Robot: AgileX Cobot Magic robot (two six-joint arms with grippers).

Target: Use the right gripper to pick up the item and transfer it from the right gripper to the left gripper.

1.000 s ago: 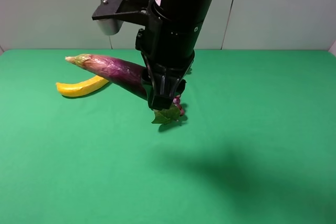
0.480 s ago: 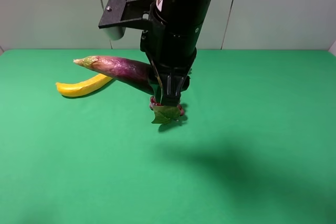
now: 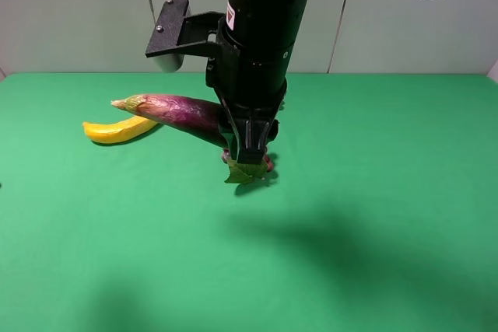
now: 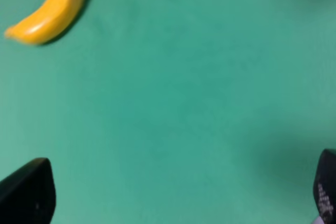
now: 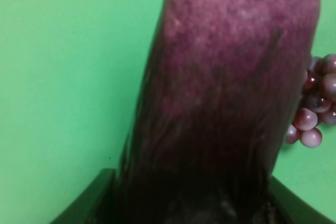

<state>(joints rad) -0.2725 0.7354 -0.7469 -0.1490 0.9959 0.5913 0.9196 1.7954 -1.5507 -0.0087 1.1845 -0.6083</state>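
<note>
A glossy dark purple eggplant [image 3: 175, 110] is clamped at its thick, dark end by the right gripper [image 3: 247, 145]. The gripper hangs from a thick black cylindrical arm [image 3: 261, 29] that comes down from the top of the high view. Its two black fingers [image 3: 253, 134] are closed to the eggplant's width and press on it from either side. From the grip, the eggplant runs out toward 9 o'clock, and its pale pinkish neck and tan-green stem tip are tilted slightly upward. It appears to be clear of the green table [image 3: 373, 192].

In the right wrist view the purple skin [image 5: 226, 93] fills most of the frame, and the dark finger bases sit against both of its sides.

At 6 o'clock, directly under the right gripper, a red grape bunch [image 3: 267, 162] with a green leaf [image 3: 243, 170] lies on the table, partly hidden by the fingers. The right wrist view shows the grapes [image 5: 315, 108] just beside the eggplant.

At 9 o'clock from the gripper, a yellow banana [image 3: 117, 128] lies on the table. The eggplant's neck crosses over the end of the banana nearer the gripper.

The left gripper [image 4: 176, 190] shows only in its own wrist view. Its two black fingertips [image 4: 26, 192] are spread wide apart at the frame's corners, with only bare green table between them. The banana [image 4: 50, 11] lies well away from them.
</note>
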